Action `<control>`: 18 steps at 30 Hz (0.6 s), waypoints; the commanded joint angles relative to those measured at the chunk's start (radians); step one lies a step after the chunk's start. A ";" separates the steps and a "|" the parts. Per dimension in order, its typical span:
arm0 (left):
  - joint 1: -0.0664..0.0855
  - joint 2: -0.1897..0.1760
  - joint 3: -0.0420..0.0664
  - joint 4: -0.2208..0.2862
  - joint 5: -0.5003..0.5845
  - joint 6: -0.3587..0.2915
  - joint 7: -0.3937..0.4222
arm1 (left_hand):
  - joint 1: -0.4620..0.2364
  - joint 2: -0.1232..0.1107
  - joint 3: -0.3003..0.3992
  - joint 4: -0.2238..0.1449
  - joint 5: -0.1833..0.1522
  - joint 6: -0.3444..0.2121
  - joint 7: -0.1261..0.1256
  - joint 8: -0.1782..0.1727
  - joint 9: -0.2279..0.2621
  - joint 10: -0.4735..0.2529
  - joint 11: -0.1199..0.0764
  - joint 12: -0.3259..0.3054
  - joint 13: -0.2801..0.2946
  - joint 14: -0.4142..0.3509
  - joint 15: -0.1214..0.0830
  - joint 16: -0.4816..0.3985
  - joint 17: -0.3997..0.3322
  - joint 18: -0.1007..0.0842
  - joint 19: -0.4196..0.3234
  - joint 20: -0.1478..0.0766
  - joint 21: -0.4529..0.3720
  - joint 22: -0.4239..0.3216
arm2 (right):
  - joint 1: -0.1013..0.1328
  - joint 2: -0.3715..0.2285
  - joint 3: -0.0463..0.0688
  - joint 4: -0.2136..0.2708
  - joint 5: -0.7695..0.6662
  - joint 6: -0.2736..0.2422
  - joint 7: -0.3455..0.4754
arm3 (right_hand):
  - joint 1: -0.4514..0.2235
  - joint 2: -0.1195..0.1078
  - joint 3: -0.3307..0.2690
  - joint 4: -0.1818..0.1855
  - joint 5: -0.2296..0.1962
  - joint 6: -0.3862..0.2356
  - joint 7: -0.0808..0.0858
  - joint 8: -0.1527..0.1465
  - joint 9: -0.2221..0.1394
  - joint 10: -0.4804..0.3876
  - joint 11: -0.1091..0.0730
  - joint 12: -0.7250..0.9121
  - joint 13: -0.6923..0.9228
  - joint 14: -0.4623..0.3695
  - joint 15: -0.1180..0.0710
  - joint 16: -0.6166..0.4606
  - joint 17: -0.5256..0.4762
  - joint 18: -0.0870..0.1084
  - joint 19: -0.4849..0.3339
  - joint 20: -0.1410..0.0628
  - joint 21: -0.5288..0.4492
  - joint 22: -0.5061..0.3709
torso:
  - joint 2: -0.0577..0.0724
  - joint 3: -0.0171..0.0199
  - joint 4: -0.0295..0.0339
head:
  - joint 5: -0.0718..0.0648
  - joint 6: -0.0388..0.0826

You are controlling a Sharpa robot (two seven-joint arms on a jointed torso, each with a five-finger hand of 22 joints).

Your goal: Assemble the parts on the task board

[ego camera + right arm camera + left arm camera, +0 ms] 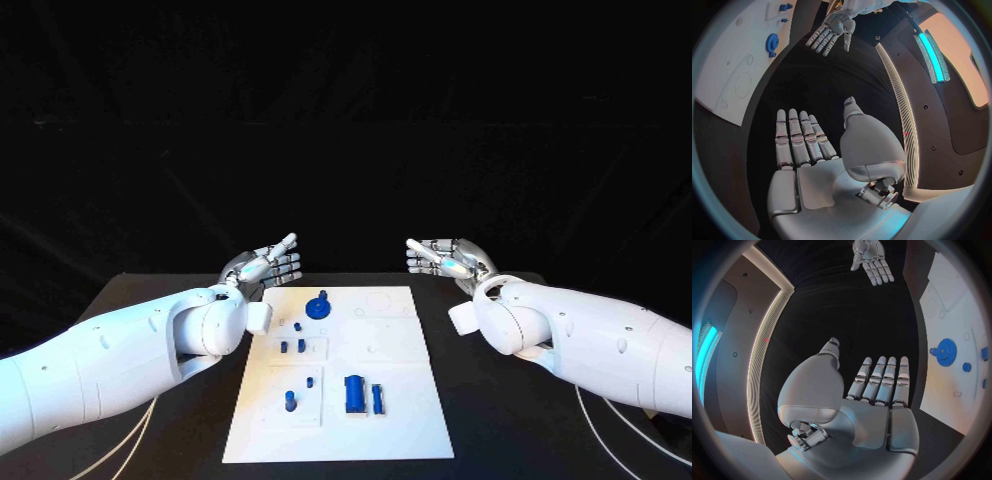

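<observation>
Task board: the white task board (346,440) lies flat in the middle of the black table (159,300), its long sides running away from the robot.
Board edges: bare table shows along both long sides of the board and past its far end.
Gear: a blue gear (319,305) sits on the far left part of the board, near the far short edge; the left wrist view shows it (946,351) close to the board's rim.
Small pegs: a few small blue pegs (300,346) stand along the left side of the board, apart from one another.
Block: a tall blue block (355,393) stands in the near half of the board, with a slimmer blue bar (378,399) just beside it on the right.
Right half of board: apart from the block and bar, only faint round and square outlines show there.
Left hand: the left hand (267,263) hovers off the board's far left corner, fingers straight and spread, holding nothing; its own wrist view shows the flat palm (870,405) over bare table.
Right hand: the right hand (450,258) hovers off the far right corner, likewise released, palm (811,170) flat and fingers extended.
Room between hands: the hands are well apart, with the board's far end between them.
</observation>
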 commanded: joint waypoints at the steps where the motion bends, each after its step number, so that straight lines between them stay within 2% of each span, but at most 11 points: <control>1: -0.006 -0.002 0.005 0.033 -0.021 -0.067 0.033 | -0.358 0.040 0.028 -0.063 -0.057 -0.209 -0.099 -0.023 -0.024 -0.215 -0.053 -0.023 -0.023 -0.203 -0.050 -0.023 -0.023 -0.033 -0.173 -0.072 -0.023 -0.072 | -0.010 -0.006 0.008 0.035 0.030 -0.059 0.027 | -0.338 0.004 0.032 -0.047 -0.030 -0.230 -0.055 -0.024 -0.044 -0.247 -0.045 -0.024 -0.038 -0.246 -0.039 -0.022 -0.097 -0.044 -0.196 -0.067 -0.023 -0.147 | 0.002 0.0105 0.0280 | -0.008 0.024; 2: -0.008 -0.004 0.006 0.045 -0.026 -0.086 0.041 | -0.399 0.040 0.028 -0.070 -0.063 -0.232 -0.099 -0.023 -0.024 -0.240 -0.059 -0.023 -0.023 -0.226 -0.055 -0.023 -0.023 -0.037 -0.192 -0.080 -0.023 -0.080 | -0.017 -0.013 0.015 0.059 0.045 -0.087 0.038 | -0.377 0.004 0.032 -0.051 -0.030 -0.257 -0.062 -0.024 -0.049 -0.275 -0.050 -0.024 -0.038 -0.274 -0.044 -0.022 -0.097 -0.044 -0.219 -0.075 -0.023 -0.164 | 0.003 0.0142 0.0374 | -0.011 0.033; 3: -0.009 -0.004 0.007 0.051 -0.029 -0.097 0.046 | -0.418 0.040 0.028 -0.073 -0.067 -0.244 -0.099 -0.023 -0.024 -0.251 -0.062 -0.023 -0.023 -0.237 -0.058 -0.023 -0.023 -0.109 -0.202 -0.084 -0.023 -0.084 | -0.019 -0.015 0.018 0.067 0.050 -0.097 0.042 | -0.395 0.004 0.032 -0.053 -0.030 -0.269 -0.065 -0.024 -0.051 -0.289 -0.052 -0.024 -0.038 -0.287 -0.046 -0.022 -0.097 -0.046 -0.230 -0.078 -0.023 -0.172 | 0.003 0.0152 0.0400 | -0.012 0.036; 5: -0.015 -0.008 0.010 0.079 -0.041 -0.142 0.064 | -0.464 0.040 0.028 -0.081 -0.074 -0.271 -0.099 -0.023 -0.024 -0.279 -0.069 -0.023 -0.023 -0.263 -0.064 -0.023 -0.023 -0.109 -0.224 -0.093 -0.023 -0.093 | -0.030 -0.025 0.029 0.105 0.074 -0.143 0.060 | -0.448 0.004 0.032 -0.060 -0.030 -0.305 -0.074 -0.024 -0.058 -0.328 -0.059 -0.024 -0.038 -0.326 -0.052 -0.022 -0.097 -0.055 -0.260 -0.089 -0.023 -0.195 | 0.003 0.0183 0.0478 | -0.014 0.044; 6: -0.018 -0.010 0.012 0.095 -0.049 -0.169 0.075 | -0.492 0.040 0.028 -0.086 -0.078 -0.287 -0.099 -0.023 -0.024 -0.296 -0.073 -0.023 -0.023 -0.279 -0.068 -0.023 -0.023 -0.109 -0.237 -0.099 -0.023 -0.098 | -0.037 -0.032 0.036 0.128 0.088 -0.170 0.071 | -0.465 0.004 0.032 -0.062 -0.030 -0.317 -0.076 -0.024 -0.061 -0.340 -0.062 -0.024 -0.038 -0.338 -0.123 -0.022 -0.097 -0.055 -0.270 -0.092 -0.023 -0.202 | 0.003 0.0193 0.0503 | -0.015 0.046; 9: -0.029 -0.016 0.018 0.149 -0.073 -0.258 0.112 | -0.565 0.040 0.028 -0.098 -0.090 -0.330 -0.099 -0.023 -0.024 -0.340 -0.084 -0.023 -0.023 -0.321 -0.078 -0.023 -0.023 -0.109 -0.273 -0.114 -0.023 -0.113 | -0.057 -0.051 0.058 0.199 0.132 -0.255 0.104 | -0.535 0.004 0.032 -0.072 -0.030 -0.364 -0.088 -0.024 -0.138 -0.391 -0.071 -0.024 -0.038 -0.389 -0.123 -0.022 -0.097 -0.066 -0.311 -0.107 -0.023 -0.232 | 0.003 0.0199 0.0520 | -0.015 0.048; 10: -0.032 -0.018 0.020 0.166 -0.081 -0.286 0.123 | -0.587 0.040 0.028 -0.103 -0.093 -0.343 -0.099 -0.023 -0.024 -0.353 -0.087 -0.023 -0.023 -0.333 -0.081 -0.023 -0.023 -0.109 -0.284 -0.118 -0.023 -0.117 | -0.063 -0.057 0.064 0.220 0.146 -0.281 0.114 | -0.556 0.004 0.032 -0.075 -0.030 -0.379 -0.091 -0.024 -0.138 -0.406 -0.142 -0.024 -0.038 -0.404 -0.123 -0.022 -0.097 -0.066 -0.323 -0.111 -0.023 -0.241 | 0.003 0.0199 0.0520 | -0.015 0.048; 12: -0.039 -0.022 0.024 0.201 -0.096 -0.344 0.147 | -0.642 0.040 0.028 -0.111 -0.102 -0.375 -0.099 -0.023 -0.024 -0.386 -0.095 -0.023 -0.023 -0.364 -0.156 -0.023 -0.023 -0.109 -0.310 -0.129 -0.023 -0.128 | -0.076 -0.069 0.077 0.264 0.173 -0.333 0.135 | -0.608 0.004 0.032 -0.147 -0.030 -0.414 -0.099 -0.024 -0.138 -0.444 -0.142 -0.024 -0.038 -0.442 -0.123 -0.022 -0.097 -0.067 -0.353 -0.121 -0.023 -0.264 | 0.003 0.0199 0.0520 | -0.015 0.048; 13: -0.041 -0.023 0.025 0.213 -0.102 -0.363 0.155 | -0.662 0.040 0.028 -0.115 -0.105 -0.386 -0.099 -0.023 -0.024 -0.398 -0.166 -0.023 -0.023 -0.375 -0.156 -0.023 -0.023 -0.109 -0.320 -0.134 -0.023 -0.132 | -0.080 -0.073 0.082 0.279 0.182 -0.351 0.141 | -0.620 0.004 0.032 -0.147 -0.030 -0.422 -0.101 -0.024 -0.138 -0.453 -0.142 -0.024 -0.038 -0.451 -0.123 -0.022 -0.097 -0.073 -0.360 -0.123 -0.023 -0.269 | 0.003 0.0199 0.0520 | -0.015 0.048; 14: -0.043 -0.024 0.026 0.224 -0.106 -0.381 0.162 | -0.675 0.040 0.028 -0.117 -0.108 -0.393 -0.099 -0.023 -0.024 -0.405 -0.166 -0.023 -0.023 -0.381 -0.156 -0.023 -0.023 -0.109 -0.326 -0.135 -0.023 -0.135 | -0.083 -0.076 0.086 0.292 0.190 -0.366 0.148 | -0.639 0.004 0.032 -0.147 -0.030 -0.435 -0.174 -0.024 -0.138 -0.466 -0.142 -0.024 -0.038 -0.464 -0.123 -0.022 -0.097 -0.146 -0.371 -0.127 -0.023 -0.277 | 0.003 0.0199 0.0520 | -0.015 0.048; 18: -0.049 -0.028 0.030 0.254 -0.120 -0.430 0.183 | -0.744 0.040 0.028 -0.197 -0.180 -0.434 -0.099 -0.023 -0.024 -0.446 -0.166 -0.023 -0.023 -0.422 -0.156 -0.023 -0.023 -0.109 -0.359 -0.149 -0.023 -0.149 | -0.093 -0.086 0.096 0.326 0.212 -0.408 0.164 | -0.704 0.004 0.032 -0.147 -0.030 -0.478 -0.174 -0.024 -0.138 -0.514 -0.142 -0.024 -0.038 -0.512 -0.123 -0.022 -0.097 -0.146 -0.409 -0.140 -0.023 -0.306 | 0.003 0.0199 0.0520 | -0.015 0.048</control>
